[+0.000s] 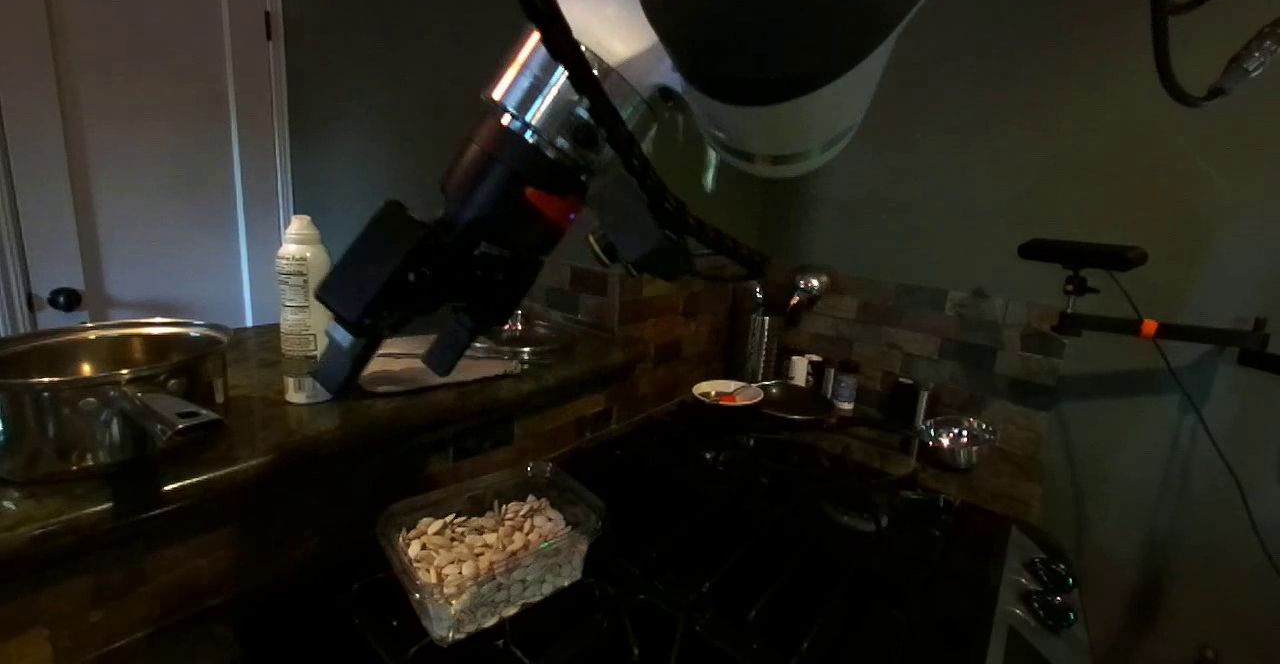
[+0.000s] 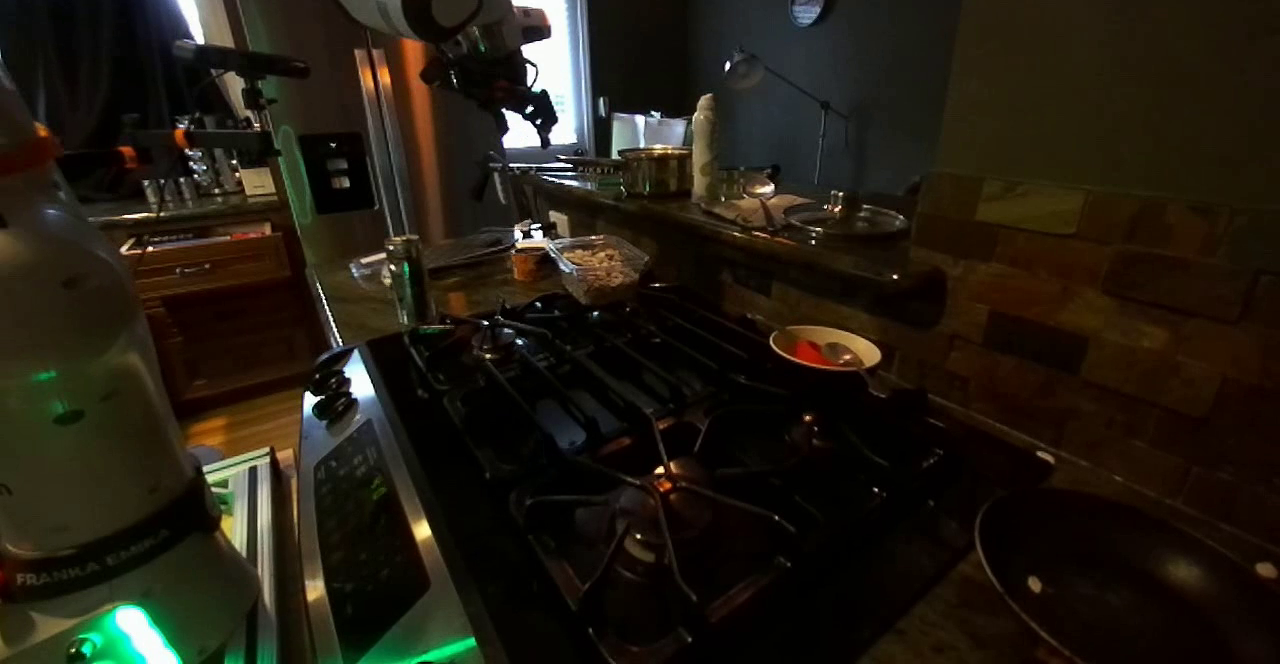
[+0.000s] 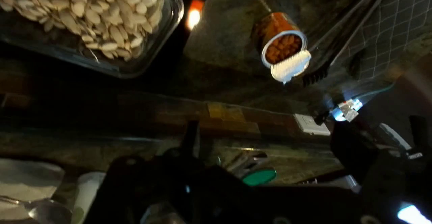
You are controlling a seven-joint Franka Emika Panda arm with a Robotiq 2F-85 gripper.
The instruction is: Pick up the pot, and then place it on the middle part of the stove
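The pot (image 1: 85, 434) is a shiny steel saucepan on the raised counter, its handle pointing toward the stove side. It also shows at the back (image 2: 657, 174) in an exterior view. The stove (image 2: 600, 399) is black with burner grates, below the raised counter; it is very dark in an exterior view (image 1: 730, 554). My gripper (image 1: 390, 376) is open and empty, in the air, apart from the pot. It also shows against the bright window (image 2: 525, 124). In the wrist view the gripper (image 3: 270, 143) has wide-apart fingers; a blurred metal piece lies between them, and I cannot tell if it is the pot's handle.
A clear dish of pale seeds (image 1: 490, 554) stands at the stove's edge. A white spray bottle (image 1: 303, 294) stands beside the pot. A glass lid (image 2: 845, 219) and cloth lie on the raised counter. A white bowl (image 2: 825, 347), a dark pan (image 2: 1130, 574) and an opened can (image 3: 280, 42) are nearby.
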